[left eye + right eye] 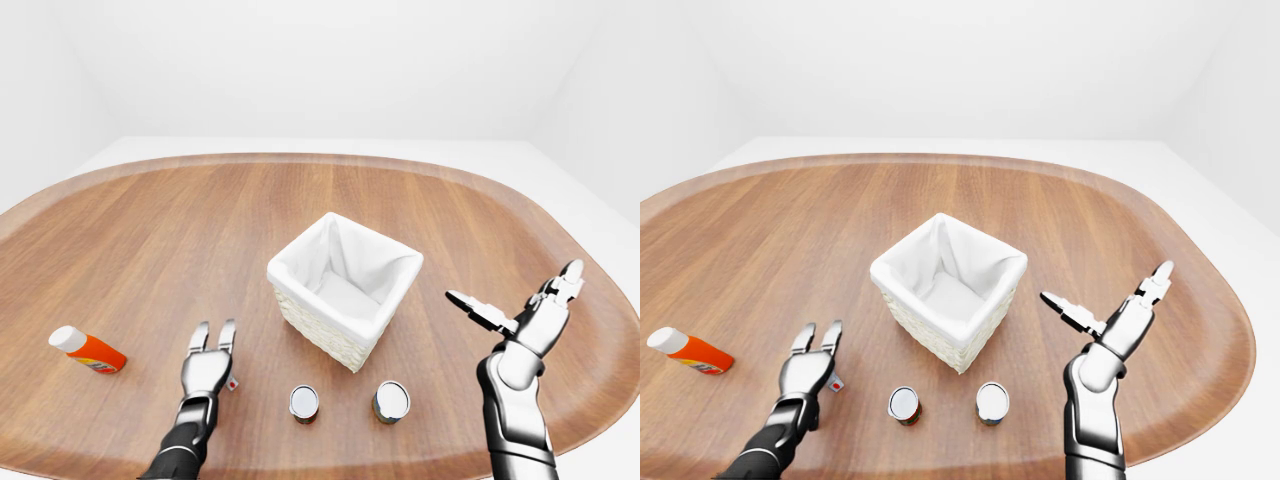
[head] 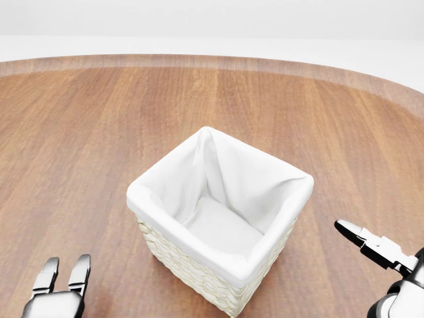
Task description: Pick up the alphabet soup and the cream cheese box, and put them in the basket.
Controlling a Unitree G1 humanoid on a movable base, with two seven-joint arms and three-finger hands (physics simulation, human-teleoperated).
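The left hand (image 1: pixel 207 366) lies low over the brown wooden oval table (image 1: pixel 150 230), fingers straight and released, holding nothing; a small red-and-white object (image 1: pixel 232 383) sits just beside it. The right hand (image 1: pixel 520 312) is raised, fingers spread wide, empty. Between them stand two upright silver-topped cans (image 1: pixel 304 403), near the white cloth-lined wicker basket (image 1: pixel 345 288). An orange white-capped bottle (image 1: pixel 88 351) lies well left.
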